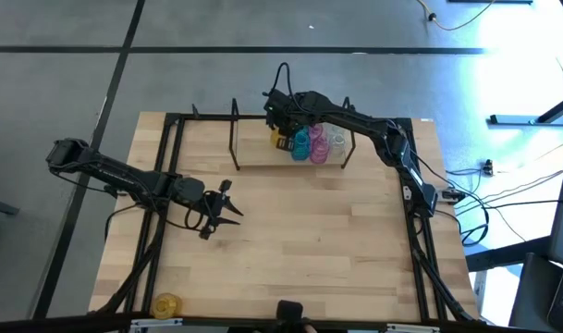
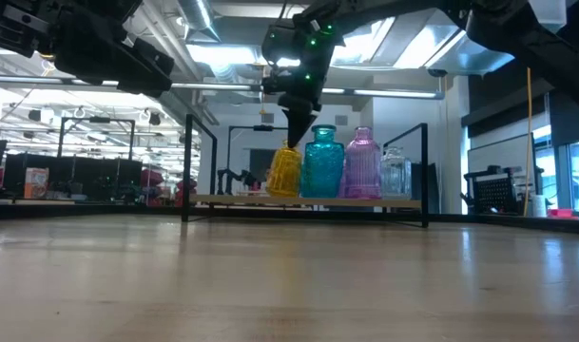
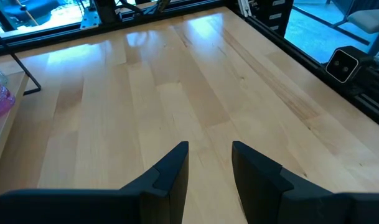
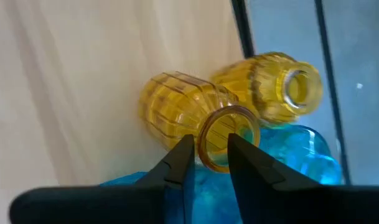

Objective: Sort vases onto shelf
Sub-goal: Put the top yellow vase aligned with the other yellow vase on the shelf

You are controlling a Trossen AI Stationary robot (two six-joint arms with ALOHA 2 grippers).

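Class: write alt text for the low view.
The right gripper comes down onto a yellow vase, leftmost of four vases at the front of the shelf; beside it stand a teal vase, a pink vase and a clear vase.

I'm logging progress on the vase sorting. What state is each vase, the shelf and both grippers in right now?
Yellow vase: on the shelf, tilted, its neck between the right gripper's fingers.
Teal vase: upright on shelf.
Pink vase: upright on shelf.
Clear vase: upright on shelf.
Another yellow vase: at the table edge, unsorted.
Shelf: partly filled.
Right gripper: at the yellow vase's neck.
Left gripper: open, empty.
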